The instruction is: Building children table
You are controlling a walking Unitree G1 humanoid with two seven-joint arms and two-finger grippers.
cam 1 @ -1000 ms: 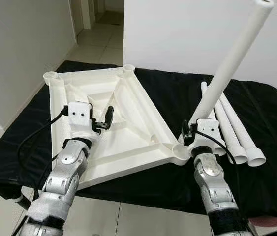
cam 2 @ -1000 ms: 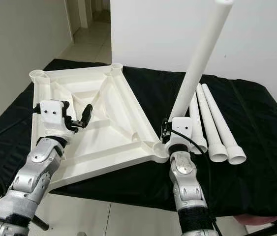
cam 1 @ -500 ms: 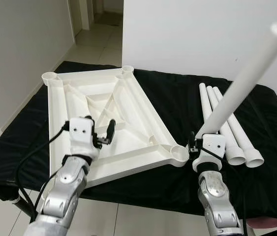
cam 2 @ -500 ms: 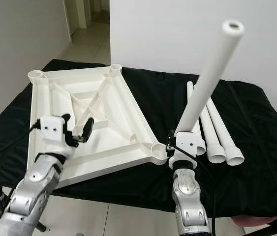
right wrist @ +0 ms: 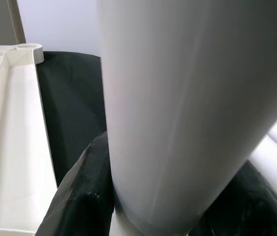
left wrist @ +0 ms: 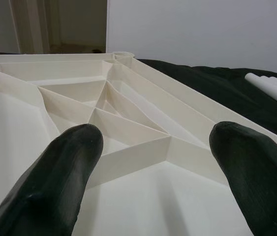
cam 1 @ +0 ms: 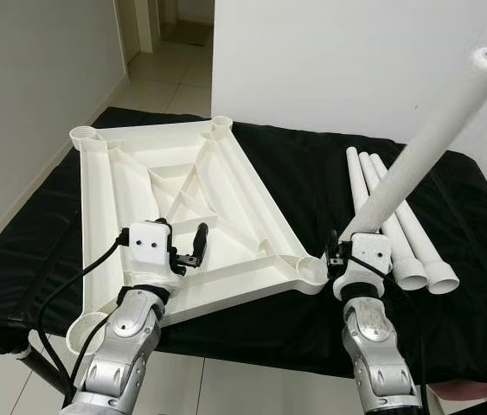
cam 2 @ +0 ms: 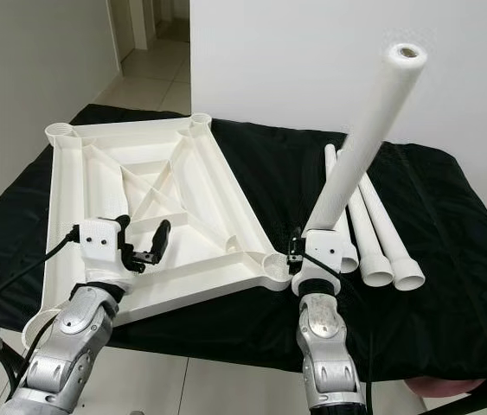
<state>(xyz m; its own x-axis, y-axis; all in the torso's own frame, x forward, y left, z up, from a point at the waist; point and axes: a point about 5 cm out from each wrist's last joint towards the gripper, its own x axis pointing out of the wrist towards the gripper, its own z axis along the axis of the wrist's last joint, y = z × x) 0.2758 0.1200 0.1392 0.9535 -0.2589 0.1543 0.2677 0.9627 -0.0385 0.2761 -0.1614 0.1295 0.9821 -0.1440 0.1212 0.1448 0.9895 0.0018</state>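
Beside the tabletop (cam 1: 226, 216) corner, right claw (cam 2: 317, 251) clamping tilted leg (cam 2: 366, 138); left claw (left wrist: 155, 162) spread above ribs

My right tool (cam 1: 353, 245) grips a white table leg (cam 1: 425, 144) tilted upward; my left tool (cam 1: 193, 246) hovers over the upturned tabletop (cam 1: 226, 186).

Held leg's (cam 1: 425, 147) lower end behind claw (cam 1: 347, 245).

White tabletop (cam 1: 226, 207) and legs (cam 1: 399, 233) — black cloth (cam 1: 304, 173)
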